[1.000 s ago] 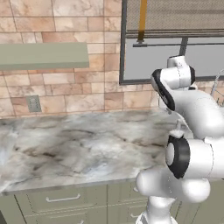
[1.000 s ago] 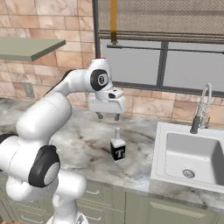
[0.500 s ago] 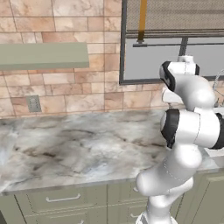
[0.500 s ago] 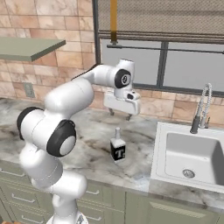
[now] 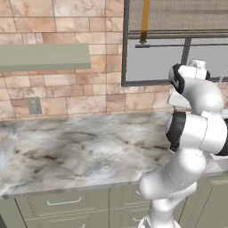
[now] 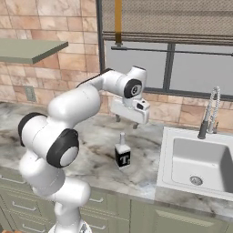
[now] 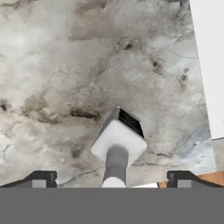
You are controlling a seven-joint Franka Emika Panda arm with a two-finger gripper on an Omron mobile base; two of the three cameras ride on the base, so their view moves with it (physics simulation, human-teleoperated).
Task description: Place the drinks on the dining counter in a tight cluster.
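One of the drinks, a small white narrow-necked container with a dark label, stands upright on the marble counter just left of the sink. My gripper hangs open above and slightly behind it, holding nothing. In the hand view I look straight down on the container. Its neck rises between my spread fingertips, and my gripper does not touch it. The dining counter is out of view.
A white sink with a steel faucet is set into the counter to the right, and its rim borders the hand view. A green shelf hangs on the brick wall at left. Green drawers run below the counter.
The arm has raised its elbow, and the hand has shifted a little right and down over the container. The container has not moved and the jaws stay open.
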